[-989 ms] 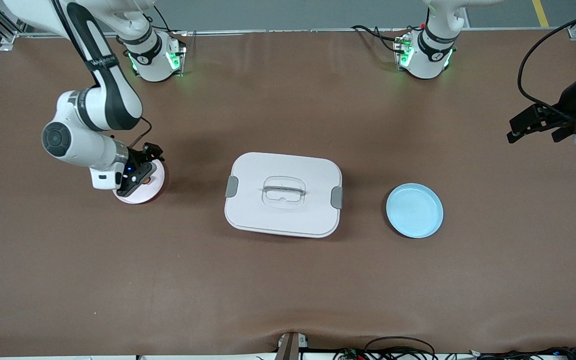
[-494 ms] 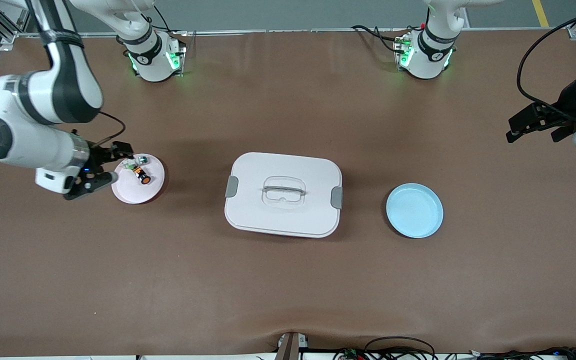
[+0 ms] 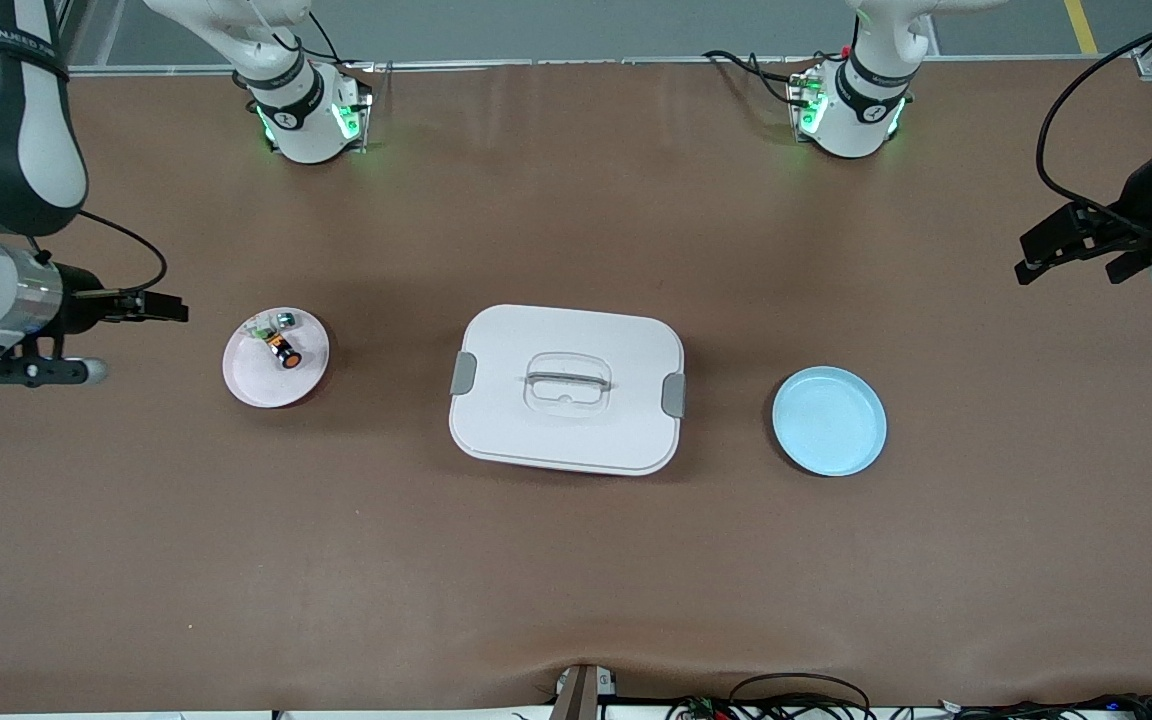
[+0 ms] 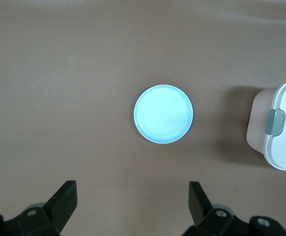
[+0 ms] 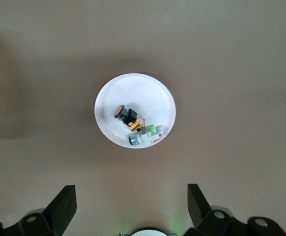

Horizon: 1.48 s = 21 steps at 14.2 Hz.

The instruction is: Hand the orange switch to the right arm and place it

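Both claws (image 5: 128, 209) (image 4: 133, 209) wide, empty.

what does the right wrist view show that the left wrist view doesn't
Only the right wrist view: the pink plate holding the orange switch and a small green-and-clear part touching it.
Only the left wrist view: the empty blue plate and a corner of the white lidded box.
Both: brown table below, with that arm's own open hand, right hand, left hand, holding nothing.

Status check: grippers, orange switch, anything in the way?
Right gripper open, empty, beside the pink plate. Left gripper open, waiting at its table end. Orange switch on pink plate beside green-and-clear part. Nothing blocking.
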Tool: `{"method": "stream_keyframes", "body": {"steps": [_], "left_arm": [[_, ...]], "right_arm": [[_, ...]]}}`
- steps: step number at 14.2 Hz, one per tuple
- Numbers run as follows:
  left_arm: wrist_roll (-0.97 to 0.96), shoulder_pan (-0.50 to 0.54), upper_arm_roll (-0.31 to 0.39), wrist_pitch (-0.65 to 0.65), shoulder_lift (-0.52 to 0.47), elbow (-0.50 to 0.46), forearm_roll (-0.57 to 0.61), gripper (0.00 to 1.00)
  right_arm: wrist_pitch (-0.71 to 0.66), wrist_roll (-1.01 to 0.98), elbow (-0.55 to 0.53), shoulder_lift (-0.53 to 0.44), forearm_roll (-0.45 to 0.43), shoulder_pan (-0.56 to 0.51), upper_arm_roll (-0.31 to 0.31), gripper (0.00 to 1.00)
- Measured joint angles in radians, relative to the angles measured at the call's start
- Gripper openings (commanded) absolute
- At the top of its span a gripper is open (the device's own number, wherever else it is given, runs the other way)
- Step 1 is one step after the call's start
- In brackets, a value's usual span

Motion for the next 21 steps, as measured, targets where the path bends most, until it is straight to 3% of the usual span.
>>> {"method": "stream_keyframes", "body": {"steps": [2, 5, 13, 17, 21], "left_arm": [[0.000, 0.000, 0.000, 0.000, 0.000, 0.000, 0.000, 1.00], [0.000, 0.000, 0.000, 0.000, 0.000, 0.001, 0.000, 1.00], [0.001, 0.000, 0.000, 0.000, 0.000, 0.001, 0.000, 1.00], [0.001, 0.001, 0.000, 0.000, 0.000, 0.001, 0.000, 1.00], [0.001, 0.001, 0.000, 0.000, 0.000, 0.001, 0.000, 1.00]], "right_arm": [[-0.069, 0.072, 0.097, 0.008, -0.058, 0.011, 0.010, 1.00], [-0.101, 0.096, 0.196, 0.015, -0.065, 0.021, 0.014, 1.00], [-0.164, 0.099, 0.337, 0.021, -0.042, 0.026, 0.023, 1.00], [-0.205, 0.099, 0.365, 0.005, 0.040, 0.033, 0.026, 1.00], [-0.231, 0.102, 0.376, -0.024, 0.045, 0.030, 0.018, 1.00]]}}
